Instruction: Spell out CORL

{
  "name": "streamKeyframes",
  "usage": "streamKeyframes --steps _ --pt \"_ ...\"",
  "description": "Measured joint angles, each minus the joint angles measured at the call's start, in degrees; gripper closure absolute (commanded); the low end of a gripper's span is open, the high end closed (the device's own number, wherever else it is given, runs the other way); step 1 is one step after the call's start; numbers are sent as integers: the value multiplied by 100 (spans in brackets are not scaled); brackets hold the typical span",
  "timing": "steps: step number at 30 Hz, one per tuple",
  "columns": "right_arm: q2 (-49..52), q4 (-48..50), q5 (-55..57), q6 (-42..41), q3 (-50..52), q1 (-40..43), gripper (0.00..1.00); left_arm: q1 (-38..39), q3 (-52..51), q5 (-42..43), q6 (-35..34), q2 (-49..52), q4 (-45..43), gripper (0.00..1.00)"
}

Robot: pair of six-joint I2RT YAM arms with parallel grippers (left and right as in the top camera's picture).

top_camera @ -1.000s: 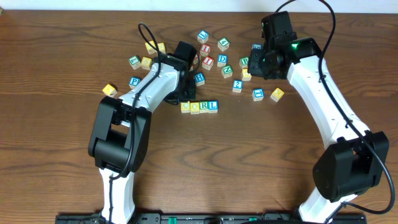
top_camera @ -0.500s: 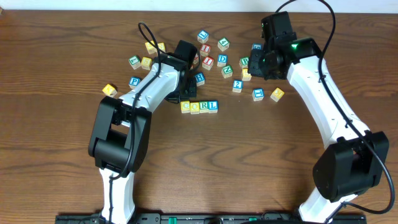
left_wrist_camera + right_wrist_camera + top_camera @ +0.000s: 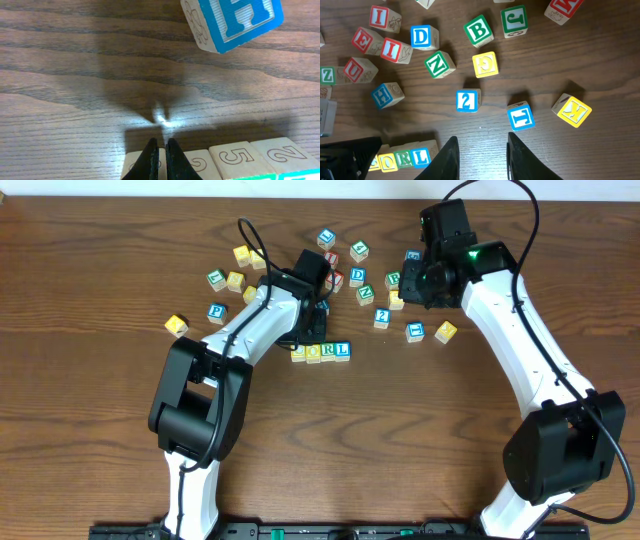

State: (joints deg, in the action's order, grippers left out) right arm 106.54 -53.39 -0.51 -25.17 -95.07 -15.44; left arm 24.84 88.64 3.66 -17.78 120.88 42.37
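Wooden blocks [image 3: 321,352] reading CORL are being displayed in a row on the worktop [image 3: 100,430], with the closed, empty left gripper [image 3: 160,146] being held just over the C end. That end block is being put at risk, since a sideways drag could knock it askew, while the open right gripper [image 3: 481,157] is being held well apart.

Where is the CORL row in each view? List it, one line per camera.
Overhead: the CORL row lies at the centre of the picture.
Left wrist: along the bottom edge, right of centre, numbered faces showing.
Right wrist: bottom-left corner.
Shared landmark: the blue H block near the row.
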Motion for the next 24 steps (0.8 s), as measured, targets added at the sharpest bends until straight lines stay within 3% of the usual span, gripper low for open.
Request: streamKeyframes --steps 24 --pt "0 -37 11 0 0 0 73 -168 22 -433 90 0 160 92"
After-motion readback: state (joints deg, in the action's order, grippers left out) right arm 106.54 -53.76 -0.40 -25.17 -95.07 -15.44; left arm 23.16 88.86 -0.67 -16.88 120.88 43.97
